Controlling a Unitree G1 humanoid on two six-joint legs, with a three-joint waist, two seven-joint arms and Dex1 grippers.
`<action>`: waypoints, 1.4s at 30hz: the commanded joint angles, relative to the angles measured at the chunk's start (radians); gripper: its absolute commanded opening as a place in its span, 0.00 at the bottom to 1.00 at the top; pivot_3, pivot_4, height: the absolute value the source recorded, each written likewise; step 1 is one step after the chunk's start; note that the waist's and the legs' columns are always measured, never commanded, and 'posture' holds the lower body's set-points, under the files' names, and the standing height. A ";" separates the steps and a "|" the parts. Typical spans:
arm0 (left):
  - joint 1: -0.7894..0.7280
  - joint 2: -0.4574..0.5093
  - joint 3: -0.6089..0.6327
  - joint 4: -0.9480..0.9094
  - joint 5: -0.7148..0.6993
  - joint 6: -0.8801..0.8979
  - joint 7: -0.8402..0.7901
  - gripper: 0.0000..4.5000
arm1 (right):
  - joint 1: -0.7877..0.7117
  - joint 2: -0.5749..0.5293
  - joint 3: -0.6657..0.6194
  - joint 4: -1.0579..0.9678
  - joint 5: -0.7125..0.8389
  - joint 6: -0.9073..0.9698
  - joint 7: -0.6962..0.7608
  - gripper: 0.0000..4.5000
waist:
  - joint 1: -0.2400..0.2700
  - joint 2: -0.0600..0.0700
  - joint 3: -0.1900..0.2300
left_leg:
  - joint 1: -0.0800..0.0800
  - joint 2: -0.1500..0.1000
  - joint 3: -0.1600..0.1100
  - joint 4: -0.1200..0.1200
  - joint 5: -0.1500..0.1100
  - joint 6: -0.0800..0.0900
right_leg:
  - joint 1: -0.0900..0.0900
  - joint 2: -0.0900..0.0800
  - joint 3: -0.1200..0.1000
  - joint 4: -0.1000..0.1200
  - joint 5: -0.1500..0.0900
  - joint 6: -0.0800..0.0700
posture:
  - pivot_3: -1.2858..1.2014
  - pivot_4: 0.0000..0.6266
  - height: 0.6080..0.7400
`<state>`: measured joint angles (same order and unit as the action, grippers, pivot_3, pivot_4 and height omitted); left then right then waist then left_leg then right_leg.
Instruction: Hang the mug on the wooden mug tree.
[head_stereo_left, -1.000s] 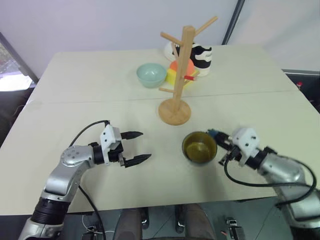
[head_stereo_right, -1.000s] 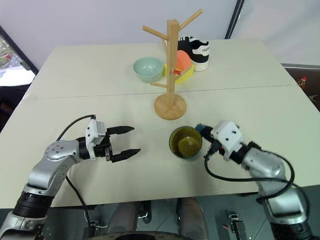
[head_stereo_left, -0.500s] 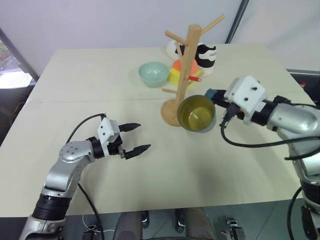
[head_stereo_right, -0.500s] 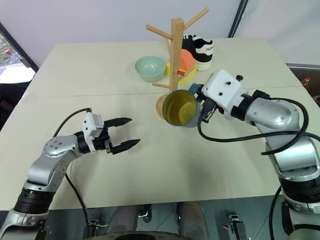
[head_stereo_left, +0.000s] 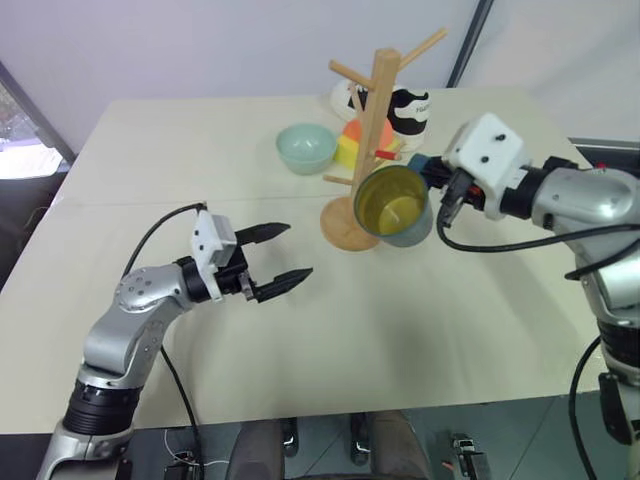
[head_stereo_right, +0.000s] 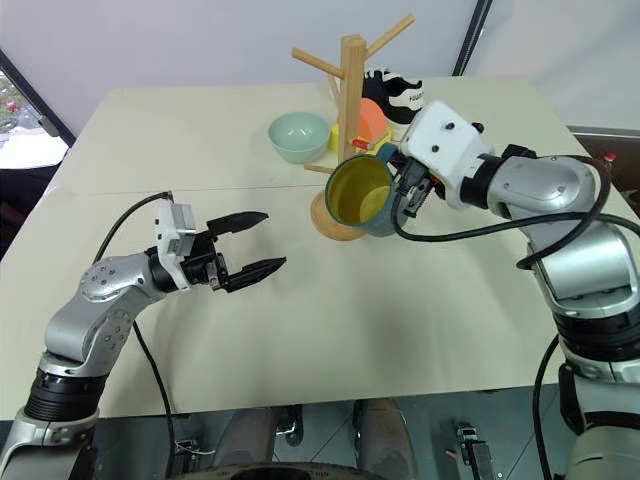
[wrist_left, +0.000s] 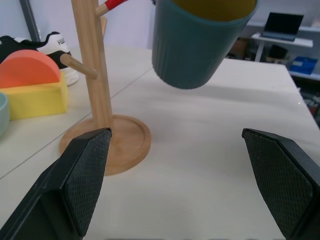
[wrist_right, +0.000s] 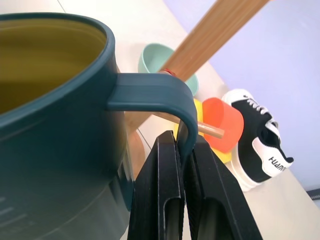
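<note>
My right gripper (head_stereo_left: 428, 172) is shut on the handle of the dark teal mug (head_stereo_left: 392, 205) and holds it in the air, tilted, with its yellow-olive inside facing me. The mug hangs just in front and to the right of the wooden mug tree (head_stereo_left: 372, 130), close to a low peg. In the right wrist view the fingers (wrist_right: 165, 170) pinch the handle, with the pole (wrist_right: 215, 35) behind. The left gripper (head_stereo_left: 297, 250) stands open above the table, left of the tree's base, holding nothing. Its wrist view shows the mug (wrist_left: 200, 45) above the table and the tree (wrist_left: 92, 75).
Behind the tree sit a pale green bowl (head_stereo_left: 305, 148), an orange-and-yellow block (head_stereo_left: 350, 148) and a black-and-white sneaker (head_stereo_left: 408, 106). The beige table (head_stereo_left: 450, 320) has a seam across its middle, and its near edge runs just below my arms.
The right gripper has lifted the mug off the table, up and forward to the tree. The left gripper has risen a little.
</note>
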<state>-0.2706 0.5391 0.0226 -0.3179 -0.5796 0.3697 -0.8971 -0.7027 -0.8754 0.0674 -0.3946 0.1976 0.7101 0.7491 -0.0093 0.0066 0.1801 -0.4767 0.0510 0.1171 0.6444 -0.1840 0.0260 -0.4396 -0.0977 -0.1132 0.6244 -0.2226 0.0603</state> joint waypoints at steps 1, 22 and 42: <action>-0.036 -0.005 0.038 -0.049 -0.047 0.016 0.019 1.00 | -0.059 0.004 0.003 0.015 -0.017 -0.005 0.004 0.01 | 0.001 0.000 0.000 | 0.000 0.000 0.000 0.002 0.000 0.000 | -0.001 0.000 0.000 0.002 0.000 0.000 | 0.52 0.24 0.94; -0.038 0.003 0.038 -0.047 -0.043 -0.002 0.031 1.00 | -0.225 0.115 0.140 0.168 -0.131 -0.007 0.002 0.01 | -0.001 0.000 0.000 | -0.001 0.000 0.001 0.004 0.000 0.000 | -0.002 0.000 0.000 0.006 0.000 0.000 | 0.52 0.24 0.94; -0.032 0.010 0.043 -0.046 -0.040 -0.005 0.035 1.00 | -0.177 0.038 0.031 0.209 -0.165 -0.123 0.040 0.80 | 0.002 0.000 0.000 | -0.001 0.000 0.002 0.005 0.000 -0.001 | -0.002 0.000 0.000 0.006 0.000 0.000 | 0.52 0.24 0.94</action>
<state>-0.3062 0.5420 0.0352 -0.3346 -0.6191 0.3830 -0.8642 -0.8847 -0.8123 0.1718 -0.1741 0.0185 0.6161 0.7815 -0.0070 0.0066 0.1802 -0.4773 0.0512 0.1187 0.6490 -0.1841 0.0253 -0.4418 -0.0982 -0.1128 0.6301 -0.2224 0.0600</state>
